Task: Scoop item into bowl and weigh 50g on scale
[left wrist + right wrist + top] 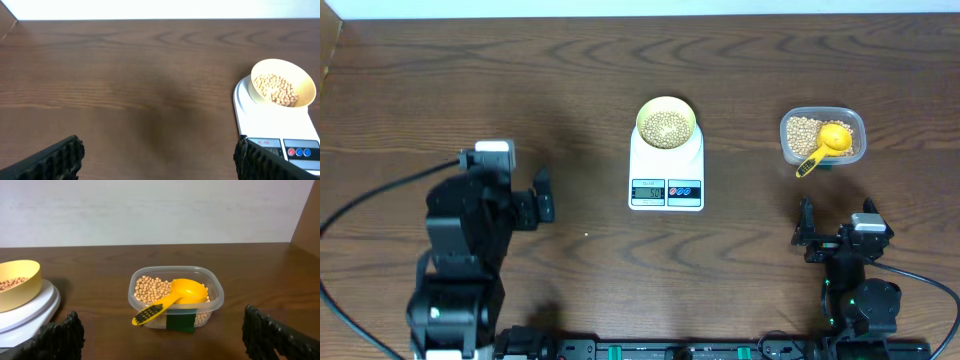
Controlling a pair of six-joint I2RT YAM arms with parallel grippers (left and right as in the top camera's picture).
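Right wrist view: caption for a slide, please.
Yellow scoop rests in the bean tub; bowl sits on scale at left.

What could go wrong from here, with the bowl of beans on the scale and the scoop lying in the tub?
1. The bowl sits at the far end of the scale; a nudge might tip it and spill beans.
2. The scoop has its handle jutting over the tub rim; the right claw could lever it out.
3. The display is too small to read, so the weight may be off.

This is looking like a robotics lab bench: left arm (pixel 460 250) and right arm (pixel 860 295) are sitting at a wood-grain table (pixel 420 60), a plain white wall (pixel 150 210) standing behind.
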